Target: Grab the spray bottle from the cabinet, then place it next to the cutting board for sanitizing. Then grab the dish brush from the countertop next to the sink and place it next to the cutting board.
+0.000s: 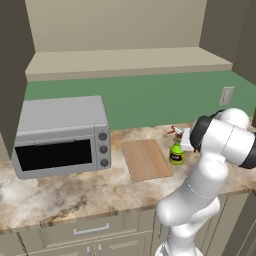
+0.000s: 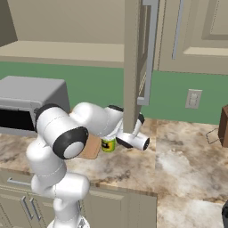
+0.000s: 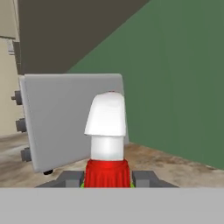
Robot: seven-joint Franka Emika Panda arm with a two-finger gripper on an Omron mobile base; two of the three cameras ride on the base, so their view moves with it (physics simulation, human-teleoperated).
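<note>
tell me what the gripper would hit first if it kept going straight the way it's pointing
Beyond the spray bottle sitting between its fingers, the gripper points at the toaster oven's grey side, so that likely comes first; depth is hard to judge.

I see a green wall running behind the counter, with a pale outlet plate set into it on the right side. A grey toaster oven sits at the left, three round knobs down its front edge and a dark glass door. Below the stone slab I make out beige drawer fronts with metal handles. Lighting is flat and even.
</note>
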